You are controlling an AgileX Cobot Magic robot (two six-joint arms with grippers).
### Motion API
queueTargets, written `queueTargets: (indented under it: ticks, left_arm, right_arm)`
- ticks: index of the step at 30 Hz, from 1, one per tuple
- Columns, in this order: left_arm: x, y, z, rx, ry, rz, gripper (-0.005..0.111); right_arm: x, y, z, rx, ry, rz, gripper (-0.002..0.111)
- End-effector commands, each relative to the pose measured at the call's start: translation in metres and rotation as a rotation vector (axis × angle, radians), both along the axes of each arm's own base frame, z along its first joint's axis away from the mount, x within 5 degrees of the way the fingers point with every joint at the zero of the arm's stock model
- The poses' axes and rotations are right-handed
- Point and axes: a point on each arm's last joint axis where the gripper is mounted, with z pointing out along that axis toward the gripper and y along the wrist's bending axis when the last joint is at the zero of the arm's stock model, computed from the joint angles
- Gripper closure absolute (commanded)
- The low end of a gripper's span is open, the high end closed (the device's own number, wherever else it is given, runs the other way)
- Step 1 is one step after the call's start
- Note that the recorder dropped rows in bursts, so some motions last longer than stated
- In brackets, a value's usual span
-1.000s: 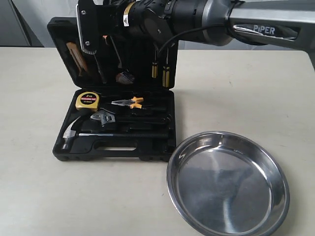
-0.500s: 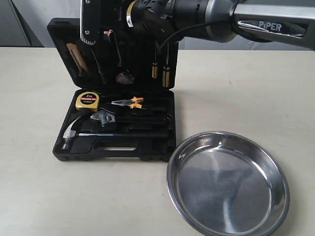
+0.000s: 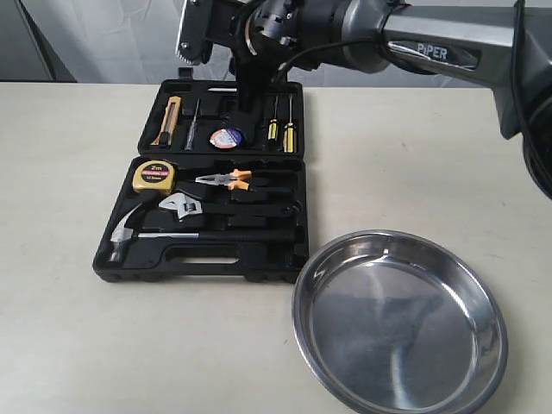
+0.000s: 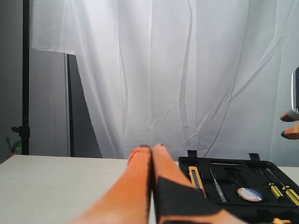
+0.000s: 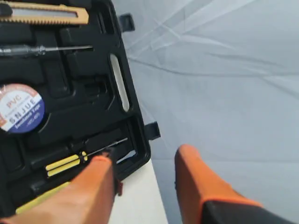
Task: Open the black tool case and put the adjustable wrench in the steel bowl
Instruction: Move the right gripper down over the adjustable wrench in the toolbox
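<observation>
Beige tabletop point(image 3: 431, 155) holds the flat black plastic tool case point(image 3: 216, 263), lid open, centre-left; right gripper point(image 5: 142, 156) gapes empty; left gripper point(image 4: 152, 148) is closed.

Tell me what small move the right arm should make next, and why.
Probably bring the right gripper down toward the adjustable wrench. The black tool case lies fully open, the wrench sits untouched in its recess between the pliers and the hammer, and the gripper's jaws stand apart and empty near the lid's far edge.

A lab-like test setup: white curtain point(image 4: 163, 70), black stand point(image 4: 25, 70), beige table point(image 3: 86, 345).
</observation>
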Motion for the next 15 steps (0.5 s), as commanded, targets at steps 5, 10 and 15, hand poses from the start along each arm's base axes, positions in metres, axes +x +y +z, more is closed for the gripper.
queueTargets:
  ticks: [5, 10, 15]
  left_arm:
    - [0.000, 0.000, 0.002, 0.001, -0.004, -0.002, 0.106]
    - [0.000, 0.000, 0.002, 0.001, -0.004, -0.002, 0.106]
    - [0.000, 0.000, 0.002, 0.001, -0.004, -0.002, 0.106]
  right_arm:
    - [-0.006, -0.014, 0.007, 0.154, 0.151, -0.218, 0.108]
    - [-0.015, -0.016, 0.010, 0.219, 0.263, -0.289, 0.108]
    - [-0.024, -0.014, 0.004, 0.218, 0.397, -0.278, 0.109]
